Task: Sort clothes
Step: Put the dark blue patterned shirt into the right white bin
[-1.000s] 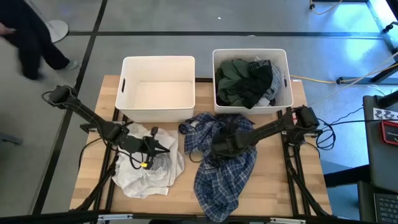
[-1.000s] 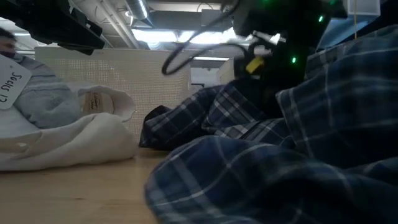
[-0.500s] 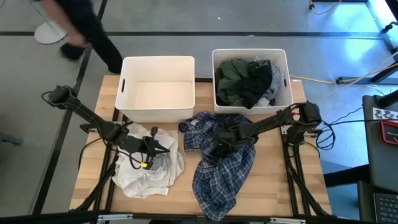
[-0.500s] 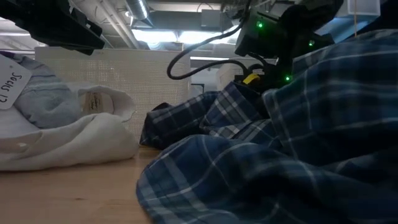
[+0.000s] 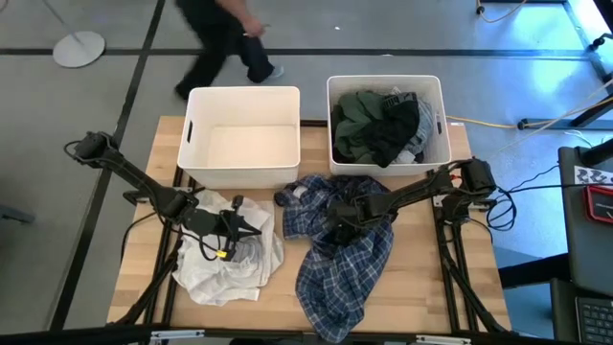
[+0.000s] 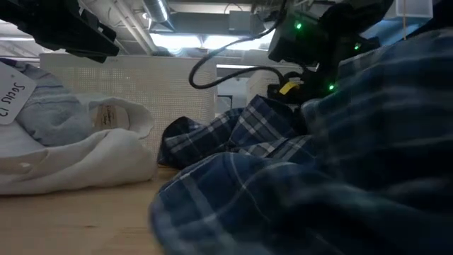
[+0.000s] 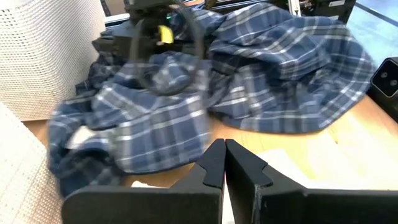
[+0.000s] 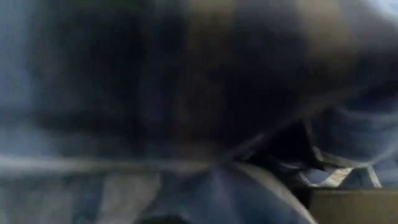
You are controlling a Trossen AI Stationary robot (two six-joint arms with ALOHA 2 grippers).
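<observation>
The navy-and-white plaid shirt (image 5: 335, 278) lies crumpled on the table's right half, its upper part heaped near the right bin. My right gripper (image 5: 335, 226) is sunk into that heap from the right, and plaid cloth fills its wrist view (image 8: 186, 93). A pile of white and pale grey-blue clothes (image 5: 225, 268) lies on the left half. My left gripper (image 7: 224, 163) is shut and hangs just above that pile (image 6: 71, 156), pointing toward the shirt (image 7: 249, 81). Dark green and dark grey clothes (image 5: 378, 125) fill the right bin.
Two white bins stand at the far edge: the left bin (image 5: 244, 93) has nothing in it, the right bin (image 5: 388, 80) is heaped. Bare wood shows along the near edge and at the far right. A person (image 5: 225, 43) walks on the floor beyond the bins.
My right gripper has pushed down, deeper into the plaid shirt. The shirt's upper part has bunched around it, and its lower part has been drawn slightly left. The person behind the table has walked from left to right.
</observation>
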